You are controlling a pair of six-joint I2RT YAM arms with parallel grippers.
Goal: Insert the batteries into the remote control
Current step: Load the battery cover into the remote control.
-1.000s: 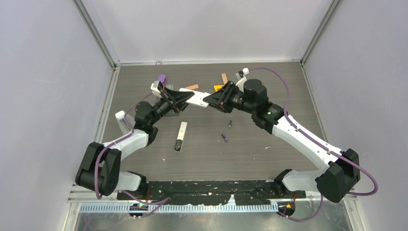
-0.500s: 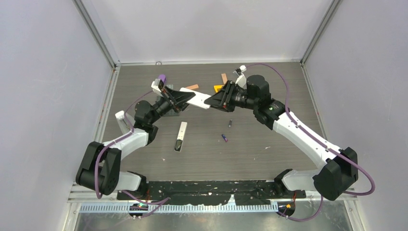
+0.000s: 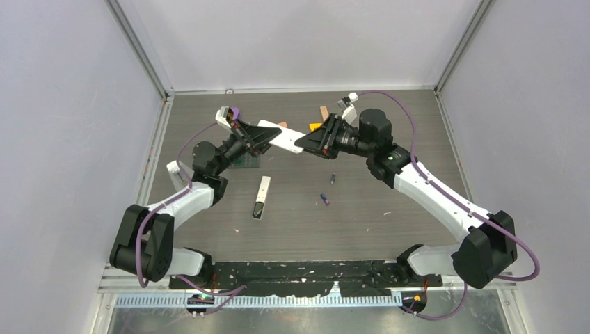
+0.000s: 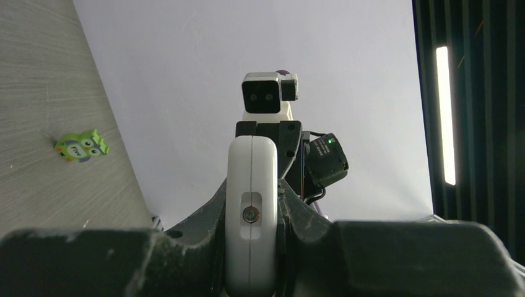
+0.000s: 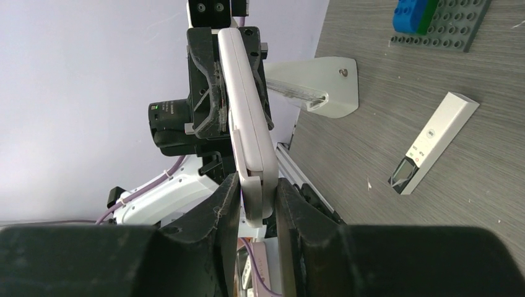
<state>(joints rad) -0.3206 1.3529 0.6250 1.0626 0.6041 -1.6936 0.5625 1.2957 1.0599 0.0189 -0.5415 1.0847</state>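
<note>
Near edge: a black strip (image 3: 306, 270) runs along the near side of the table.
Table: its top (image 3: 389, 229) is dark grey wood. Pale walls (image 3: 306, 42) stand on the left, right and far sides.
Other remote: a long white one (image 3: 261, 197) lies flat on the table, nearer than my left gripper (image 4: 251, 204).
Batteries: a blue-purple battery (image 3: 324, 200) and a dark battery (image 3: 333, 178) lie on the table. They are nearer than my right gripper (image 5: 254, 198) and not touching it.
Remote control: the white remote control (image 3: 280, 136) is up off the table, between my two grippers.
Left gripper: my fingers squeeze its left end.
Right gripper: my fingers squeeze its right end.
Grey plate: a bumpy grey plate (image 5: 442, 25) lies under my left arm.
Far side: orange blocks (image 3: 323, 113) lie just past my right gripper. A little green owl (image 4: 80, 146) sits under my right arm.
</note>
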